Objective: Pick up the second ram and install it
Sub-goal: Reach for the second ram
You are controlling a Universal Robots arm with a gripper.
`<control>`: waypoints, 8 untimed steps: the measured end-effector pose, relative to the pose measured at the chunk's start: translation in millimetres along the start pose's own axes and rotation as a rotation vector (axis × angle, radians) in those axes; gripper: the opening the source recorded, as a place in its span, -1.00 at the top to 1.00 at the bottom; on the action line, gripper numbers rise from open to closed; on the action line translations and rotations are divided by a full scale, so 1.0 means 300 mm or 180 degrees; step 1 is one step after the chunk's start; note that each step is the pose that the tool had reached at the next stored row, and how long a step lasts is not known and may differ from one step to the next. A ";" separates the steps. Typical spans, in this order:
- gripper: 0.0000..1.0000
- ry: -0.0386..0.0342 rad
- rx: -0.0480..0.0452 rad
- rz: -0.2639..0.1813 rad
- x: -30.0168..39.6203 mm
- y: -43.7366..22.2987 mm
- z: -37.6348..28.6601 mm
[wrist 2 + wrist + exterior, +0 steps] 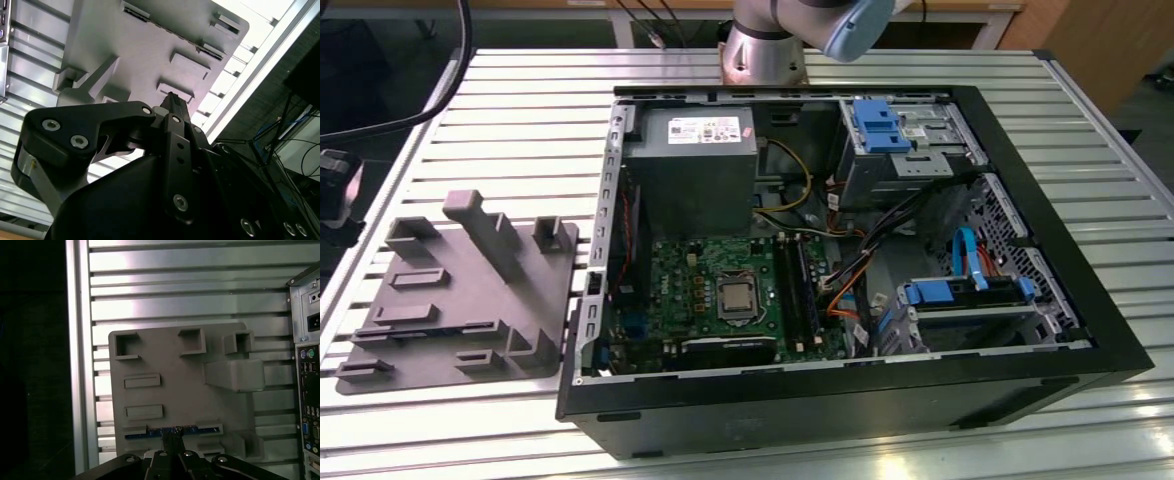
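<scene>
The second ram (145,432) is a thin dark stick with a blue edge, standing on its long side in a slot of the grey moulded tray (185,400). In the exterior view the ram (440,330) lies along the tray's (467,290) near edge, at that view's left. My gripper (173,439) hangs well above the tray, with its tips off to the side of the stick. Its fingers (173,100) look shut, with nothing between them. The motherboard's black memory slots (798,285) run beside the processor socket inside the open computer case (854,390).
A tall grey post rises from the tray's far side. The case's rear panel with its ports (307,390) stands close beside the tray. Cables (847,290) and blue drive brackets (947,292) crowd the case beyond the slots. The slatted table ends in a rail (80,365).
</scene>
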State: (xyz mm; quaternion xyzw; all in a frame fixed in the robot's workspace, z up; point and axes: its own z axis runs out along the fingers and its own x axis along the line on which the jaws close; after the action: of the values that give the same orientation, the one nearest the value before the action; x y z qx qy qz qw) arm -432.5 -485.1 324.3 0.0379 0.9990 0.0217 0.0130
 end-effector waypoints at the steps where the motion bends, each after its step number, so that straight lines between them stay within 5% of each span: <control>1: 0.79 0.0000 0.0000 0.0000 0.000 -0.001 0.001; 8: 0.79 0.0000 0.0000 0.0000 0.000 -0.005 0.009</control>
State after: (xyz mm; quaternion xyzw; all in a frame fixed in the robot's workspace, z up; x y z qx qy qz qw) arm -432.6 -486.5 321.4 0.0379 0.9990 0.0217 0.0130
